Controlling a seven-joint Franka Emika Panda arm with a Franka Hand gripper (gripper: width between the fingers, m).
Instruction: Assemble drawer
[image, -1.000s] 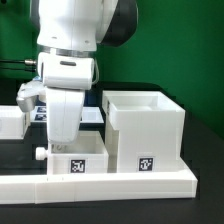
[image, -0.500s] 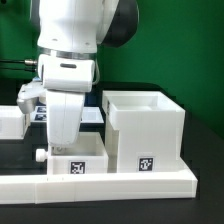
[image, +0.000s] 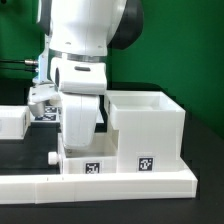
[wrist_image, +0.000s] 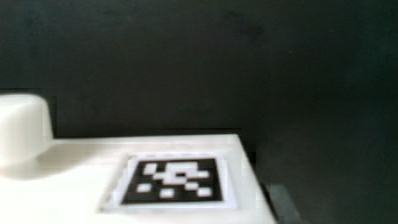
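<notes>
The drawer (image: 88, 162), a small white open-top box with a square marker on its near face, stands just behind the low border wall. Its right side touches the larger white cube casing (image: 150, 125). My gripper (image: 82, 146) comes straight down onto the drawer and grips its wall. The hand hides the fingertips. In the wrist view the drawer's white face (wrist_image: 80, 165) fills the lower part, with a black-and-white marker (wrist_image: 178, 182) and the round white knob (wrist_image: 22, 135) beside it. The view is blurred.
The low white border wall (image: 100, 186) runs along the front. A small white part (image: 10, 122) lies at the exterior view's left. The marker board (image: 42, 112) lies behind the arm. Black table lies beyond the casing on the exterior view's right.
My gripper and the drawer have moved toward the exterior view's right. The drawer now sits against the casing, and the white knob at its left still shows.
</notes>
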